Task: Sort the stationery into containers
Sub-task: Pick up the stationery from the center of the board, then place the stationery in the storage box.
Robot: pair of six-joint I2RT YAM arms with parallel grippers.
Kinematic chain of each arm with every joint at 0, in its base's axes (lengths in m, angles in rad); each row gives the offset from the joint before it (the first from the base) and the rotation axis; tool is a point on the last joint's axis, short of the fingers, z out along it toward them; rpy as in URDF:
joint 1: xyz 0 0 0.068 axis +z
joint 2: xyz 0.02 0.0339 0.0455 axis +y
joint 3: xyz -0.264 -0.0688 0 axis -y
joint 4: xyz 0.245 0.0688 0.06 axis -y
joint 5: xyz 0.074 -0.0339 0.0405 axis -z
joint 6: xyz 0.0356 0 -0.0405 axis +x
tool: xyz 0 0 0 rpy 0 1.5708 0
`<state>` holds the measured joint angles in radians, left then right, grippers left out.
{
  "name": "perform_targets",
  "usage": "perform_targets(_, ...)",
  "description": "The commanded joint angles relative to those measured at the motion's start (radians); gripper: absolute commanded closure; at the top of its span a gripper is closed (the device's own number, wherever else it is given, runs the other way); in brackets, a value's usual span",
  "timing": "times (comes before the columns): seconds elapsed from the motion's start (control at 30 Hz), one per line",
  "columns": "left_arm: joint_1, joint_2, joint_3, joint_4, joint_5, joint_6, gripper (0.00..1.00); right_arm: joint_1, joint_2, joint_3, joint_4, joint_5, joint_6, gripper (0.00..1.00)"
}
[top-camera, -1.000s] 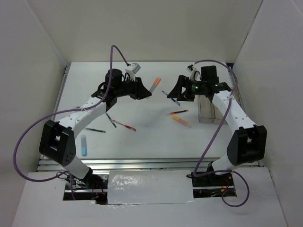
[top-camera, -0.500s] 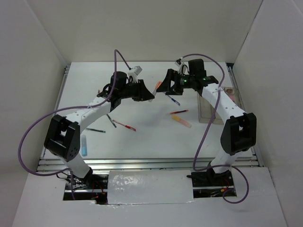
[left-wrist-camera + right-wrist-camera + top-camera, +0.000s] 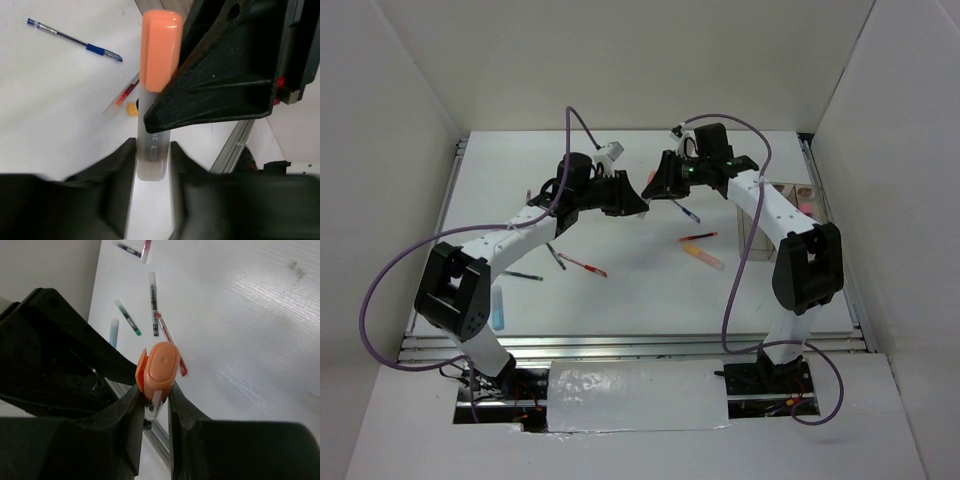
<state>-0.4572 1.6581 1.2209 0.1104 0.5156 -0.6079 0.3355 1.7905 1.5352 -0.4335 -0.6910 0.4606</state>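
An orange-capped marker [image 3: 653, 181] hangs in the air between both grippers at the back middle of the table. My right gripper [image 3: 156, 400] is shut on it just below its cap [image 3: 162, 365]. My left gripper [image 3: 152, 150] straddles the clear lower end of the marker [image 3: 152, 155], its jaws slightly apart with a thin gap on one side. In the top view the left gripper [image 3: 638, 200] and right gripper [image 3: 661, 186] meet tip to tip. The containers [image 3: 752, 228], clear bins, stand at the right, partly behind the right arm.
On the table lie a blue pen [image 3: 686, 212], a red pen [image 3: 698, 237], a yellow-pink marker [image 3: 704, 256], another red pen [image 3: 583, 265], a dark pen [image 3: 555, 255], a green pen [image 3: 522, 274] and a light-blue marker [image 3: 497, 307].
The right arm swung left from the bins to the marker held by the left gripper and shut on its capped end. The left jaws have loosened a little.
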Motion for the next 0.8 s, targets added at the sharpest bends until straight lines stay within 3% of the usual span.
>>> perform_targets(0.0,-0.005,-0.006,0.011,0.011,0.023,0.011,0.5,-0.019,-0.022,0.031,0.018,0.054,-0.039,0.77)
perform_targets(0.03,-0.005,-0.009,0.018,-0.003,0.008,0.019,0.42,-0.032,-0.037,0.017,0.018,0.048,-0.043,0.81)
perform_targets(0.07,-0.005,-0.011,0.022,-0.017,-0.006,0.025,0.21,-0.065,-0.048,0.01,0.018,0.044,-0.06,0.88)
perform_targets(0.13,0.006,-0.02,0.038,-0.072,-0.032,0.059,0.09,-0.142,-0.082,-0.004,-0.014,0.053,-0.114,0.99)
perform_targets(0.23,0.026,-0.018,0.08,-0.182,-0.063,0.118,0.01,-0.239,-0.111,0.029,-0.16,0.05,-0.229,1.0)
perform_targets(0.4,0.016,0.029,0.181,-0.4,-0.184,0.264,0.01,-0.449,-0.147,0.115,-0.482,0.257,-0.621,0.99)
perform_targets(0.57,-0.024,0.068,0.222,-0.454,-0.382,0.292,0.01,-0.59,-0.128,0.114,-0.571,0.43,-0.766,0.96)
perform_targets(0.77,-0.101,0.13,0.29,-0.505,-0.486,0.344,0.01,-0.625,0.004,0.164,-0.602,0.507,-0.835,0.94)
